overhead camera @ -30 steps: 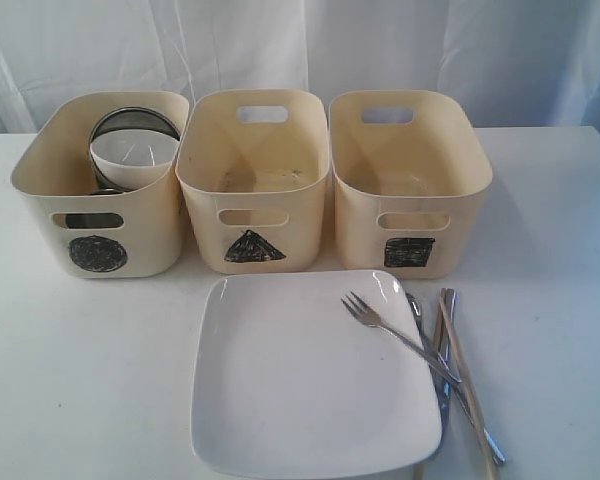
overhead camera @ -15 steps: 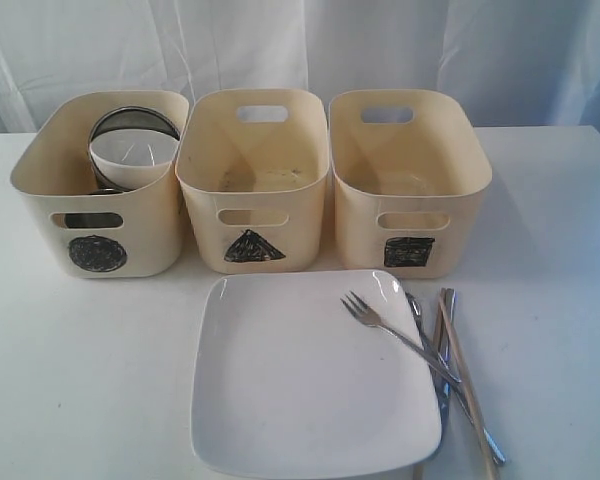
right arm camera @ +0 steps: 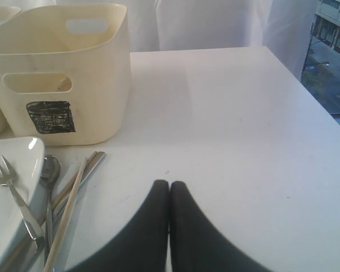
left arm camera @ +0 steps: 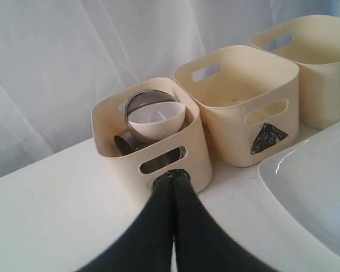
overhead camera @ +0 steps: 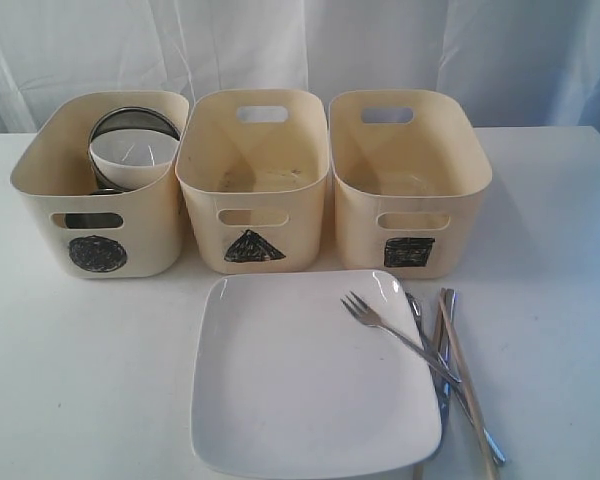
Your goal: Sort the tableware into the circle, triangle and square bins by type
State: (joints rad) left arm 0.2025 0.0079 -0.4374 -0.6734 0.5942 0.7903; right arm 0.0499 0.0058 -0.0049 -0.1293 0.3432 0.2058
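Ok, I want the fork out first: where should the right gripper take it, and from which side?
Take the fork by mid-handle, just past the plate's rim, coming straight down with jaws across the handle. Its tines rest on the plate and the handle runs off over the spoon, so that stretch probably sits raised, leaving finger room. Open the shut right gripper first.

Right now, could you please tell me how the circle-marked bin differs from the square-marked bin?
The circle bin bears a black circle, the square bin a black square. The circle bin holds a white bowl and steel bowl; the square bin shows nothing inside. The circle bin ends the row at the exterior view's left, the square bin at its right. Both are cream, with cut-out handles.
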